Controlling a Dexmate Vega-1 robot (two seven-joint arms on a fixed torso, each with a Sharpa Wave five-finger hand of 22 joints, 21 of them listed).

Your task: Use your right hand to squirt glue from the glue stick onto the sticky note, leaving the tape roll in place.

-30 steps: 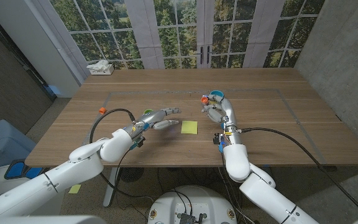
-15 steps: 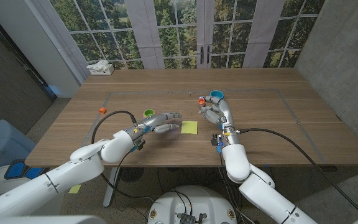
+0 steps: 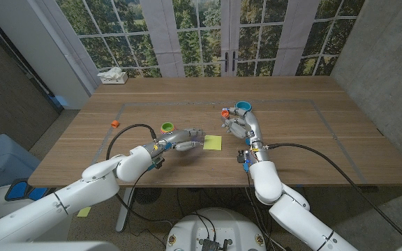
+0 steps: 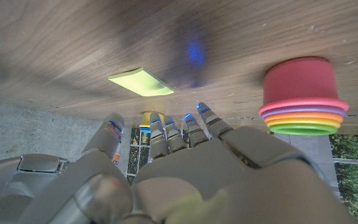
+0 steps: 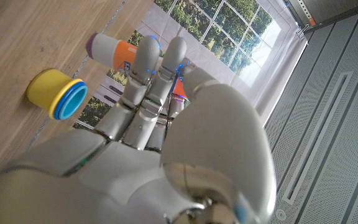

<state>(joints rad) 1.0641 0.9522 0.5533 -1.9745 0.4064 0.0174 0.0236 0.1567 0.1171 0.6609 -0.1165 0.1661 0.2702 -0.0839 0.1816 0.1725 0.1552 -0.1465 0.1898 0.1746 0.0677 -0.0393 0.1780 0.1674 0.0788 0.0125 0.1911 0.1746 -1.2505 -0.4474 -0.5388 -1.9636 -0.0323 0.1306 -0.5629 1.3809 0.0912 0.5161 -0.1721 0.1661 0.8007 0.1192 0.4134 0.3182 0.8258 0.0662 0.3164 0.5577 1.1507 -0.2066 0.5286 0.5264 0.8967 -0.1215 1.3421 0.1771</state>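
Your right hand [image 3: 241,127] is over the middle of the wooden table [image 3: 292,150], just past the far right corner of the sticky note [image 3: 213,142]. It holds the glue stick [image 3: 226,113]. In the head view the orange cap end of the stick pokes out past the fingertips on the far, left side of the hand. In the right wrist view the fingers [image 5: 146,74] are curled together around the white and orange tube [image 5: 114,51], which lies across them near their tips, with a purple end showing beyond the hand [image 5: 166,149]. The stick is in the air, not touching the note.

The sticky note is a yellow-green square lying flat on the table, between your two hands and nearer to you than the glue stick. Your left hand [image 3: 183,139] is just to the left of the note, fingers stretched toward it and slightly apart, holding nothing. In the left wrist view those fingertips [image 4: 160,127] reach toward the note [image 4: 140,81] without touching it; the hand [image 4: 185,174] shows from the palm side.

A stack of small coloured cups [image 4: 303,96] stands near your left hand, seen in the head view as a green-topped object [image 3: 166,127]. A blue-topped cup stack [image 3: 243,107] sits just beyond your right hand, and a small orange object [image 3: 115,123] lies farther left. A white box [image 3: 112,77] rests at the far left corner of the table.
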